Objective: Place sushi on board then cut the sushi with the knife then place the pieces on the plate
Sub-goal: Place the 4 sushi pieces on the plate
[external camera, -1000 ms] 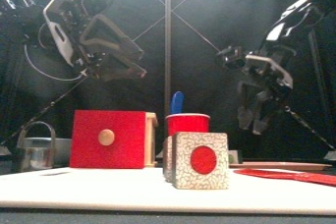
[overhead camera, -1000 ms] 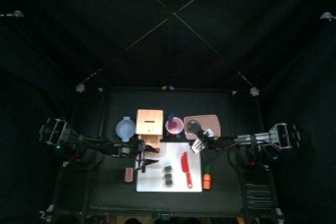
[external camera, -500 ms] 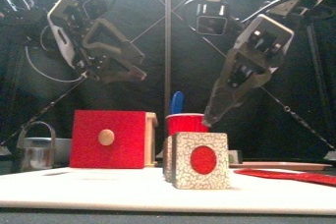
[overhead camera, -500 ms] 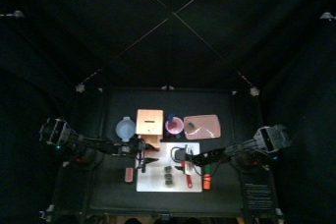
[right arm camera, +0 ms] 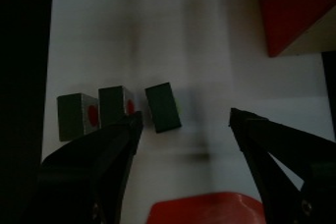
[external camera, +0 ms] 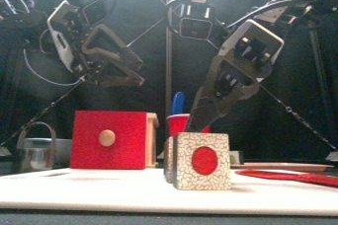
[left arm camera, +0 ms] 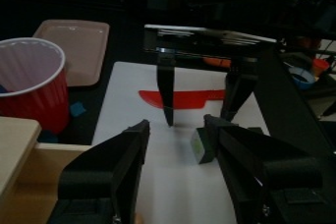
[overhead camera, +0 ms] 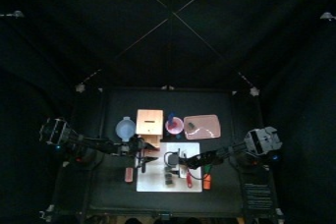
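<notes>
Three dark green sushi pieces [right arm camera: 114, 106] lie in a row on the white cutting board [right arm camera: 184, 51], apart from each other; one stands large in the front view [external camera: 201, 160], showing its red centre. My right gripper [right arm camera: 184, 154] hangs open just above the board beside the pieces [overhead camera: 168, 177], holding nothing. A red toy knife [right arm camera: 217, 211] lies flat on the board's right part [external camera: 294, 177]. My left gripper [left arm camera: 188, 144] hovers open and empty at the board's left end, facing the right gripper [left arm camera: 197, 81]. The pink tray [overhead camera: 203, 126] sits behind the board.
A red cup [external camera: 189, 123] with a blue knife [external camera: 179, 104] stands behind the board. The wooden box with a red drawer front [external camera: 113, 140] is at the left, a metal cutter [external camera: 38, 148] beside it, and a blue-grey bowl [overhead camera: 125, 128] is at the back left.
My right arm has swung in from the right side and come down over the board toward the sushi pieces. The left arm has hardly moved.
</notes>
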Tool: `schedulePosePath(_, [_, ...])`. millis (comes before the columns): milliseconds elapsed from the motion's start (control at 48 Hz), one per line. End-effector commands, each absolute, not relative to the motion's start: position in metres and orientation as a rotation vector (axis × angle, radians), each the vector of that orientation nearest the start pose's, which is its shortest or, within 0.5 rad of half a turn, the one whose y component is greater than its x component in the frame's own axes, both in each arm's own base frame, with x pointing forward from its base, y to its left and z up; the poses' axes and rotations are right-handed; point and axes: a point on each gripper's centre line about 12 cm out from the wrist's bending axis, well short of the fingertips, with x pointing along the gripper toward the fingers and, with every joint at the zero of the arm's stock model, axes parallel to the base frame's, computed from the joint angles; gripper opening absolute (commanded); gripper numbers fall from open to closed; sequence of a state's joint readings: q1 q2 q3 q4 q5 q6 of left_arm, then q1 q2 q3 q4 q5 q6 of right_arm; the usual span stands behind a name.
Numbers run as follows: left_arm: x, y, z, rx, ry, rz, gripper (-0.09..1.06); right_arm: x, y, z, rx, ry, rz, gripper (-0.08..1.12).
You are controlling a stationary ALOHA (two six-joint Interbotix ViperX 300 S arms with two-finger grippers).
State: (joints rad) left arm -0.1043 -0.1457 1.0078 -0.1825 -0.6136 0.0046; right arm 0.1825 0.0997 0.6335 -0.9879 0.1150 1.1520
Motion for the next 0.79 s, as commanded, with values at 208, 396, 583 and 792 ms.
schedulePosePath(208, [0.328,-0.020,0.181,-0.124,0.228,0.024,0.85,0.396,0.064,0.136,0.079,0.778,0.030,0.99])
schedulePosePath(396, [0.327,-0.020,0.181,-0.126,0.230,0.025,0.85,0.398,0.064,0.129,0.079,0.794,0.029,0.99])
schedulePosePath(583, [0.326,-0.020,0.180,-0.137,0.232,0.034,0.85,0.400,0.064,0.128,0.079,0.794,0.026,0.89])
schedulePosePath(792, [0.324,-0.018,0.178,-0.150,0.240,0.047,0.85,0.401,0.064,0.128,0.079,0.794,0.026,0.70])
